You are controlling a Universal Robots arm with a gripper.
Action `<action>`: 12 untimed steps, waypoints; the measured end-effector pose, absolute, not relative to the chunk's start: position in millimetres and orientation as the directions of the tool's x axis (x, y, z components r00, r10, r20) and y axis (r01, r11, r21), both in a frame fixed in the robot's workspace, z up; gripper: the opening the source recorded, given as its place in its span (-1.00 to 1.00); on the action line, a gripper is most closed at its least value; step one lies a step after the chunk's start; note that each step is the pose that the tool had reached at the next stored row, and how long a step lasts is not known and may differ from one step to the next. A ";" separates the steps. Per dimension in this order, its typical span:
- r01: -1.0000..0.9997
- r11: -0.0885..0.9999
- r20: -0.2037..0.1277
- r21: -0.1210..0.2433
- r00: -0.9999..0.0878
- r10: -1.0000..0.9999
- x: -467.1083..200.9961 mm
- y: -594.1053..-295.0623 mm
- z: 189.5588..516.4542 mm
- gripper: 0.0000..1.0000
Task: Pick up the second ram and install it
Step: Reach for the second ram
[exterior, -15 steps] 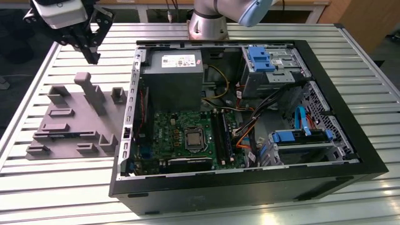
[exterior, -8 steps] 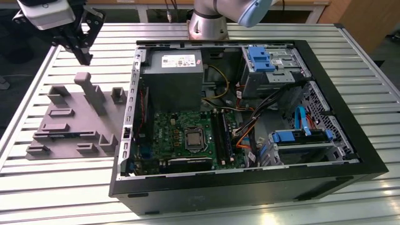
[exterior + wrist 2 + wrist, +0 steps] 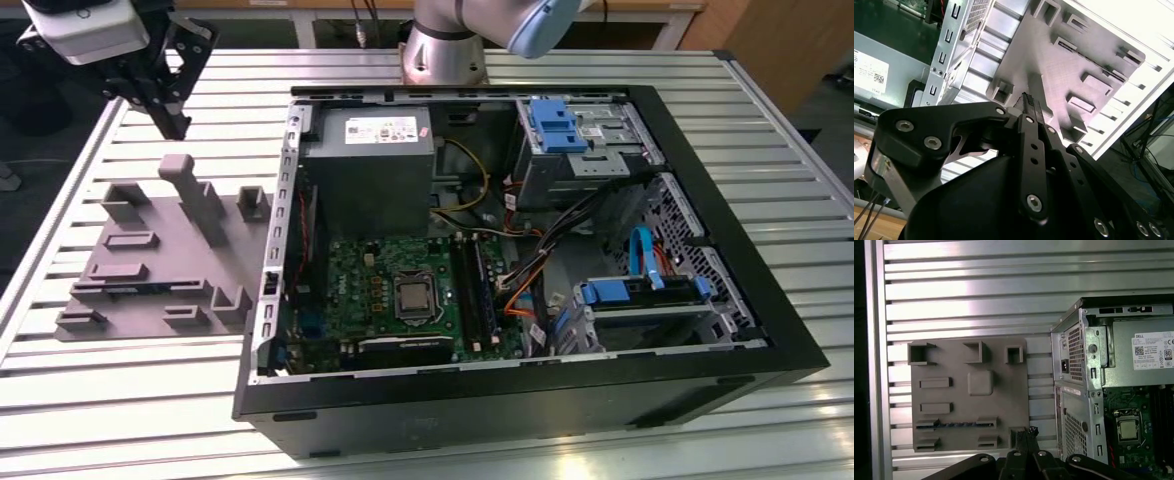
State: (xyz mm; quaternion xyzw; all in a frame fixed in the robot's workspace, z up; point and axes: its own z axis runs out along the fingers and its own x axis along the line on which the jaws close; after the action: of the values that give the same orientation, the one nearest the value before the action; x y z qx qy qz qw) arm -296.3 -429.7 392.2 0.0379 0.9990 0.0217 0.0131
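Gripper (image 3: pixel 174 128) closed, nothing in it, above the tall-post end of grey fixture (image 3: pixel 147 260); arm cut off at top of exterior view.
Second ram (image 3: pixel 954 424) hard to make out: in first wrist view just a thin dark strip, edge-on, btwn two low holders on the fixture, not touched by gripper. Open PC case (image 3: pixel 534 395) beside fixture holds green motherboard (image 3: pixel 367 285), grey PSU (image 3: pixel 367 170), blue drive brackets (image 3: pixel 554 125), cables; can't tell if its RAM slots are filled.

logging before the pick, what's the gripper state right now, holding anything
Gripper: closed, holding nothing, above the grey fixture; the second ram lies in that fixture.
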 end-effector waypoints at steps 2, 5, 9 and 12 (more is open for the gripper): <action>0.075 0.996 -0.024 0.044 -0.997 0.076 -296.3 -429.8 392.2 -0.79; 0.075 0.996 -0.025 0.044 -0.997 0.076 -296.9 -429.8 392.1 -0.79; 0.075 0.996 -0.024 0.044 -0.997 0.076 -299.1 -429.8 391.9 -0.79; 0.075 0.996 -0.024 0.044 -0.997 0.076 -302.3 -429.9 391.8 -0.79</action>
State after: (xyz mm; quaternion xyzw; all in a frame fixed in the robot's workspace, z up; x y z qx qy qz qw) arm -302.3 -429.9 391.8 0.0379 0.9990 0.0217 0.0130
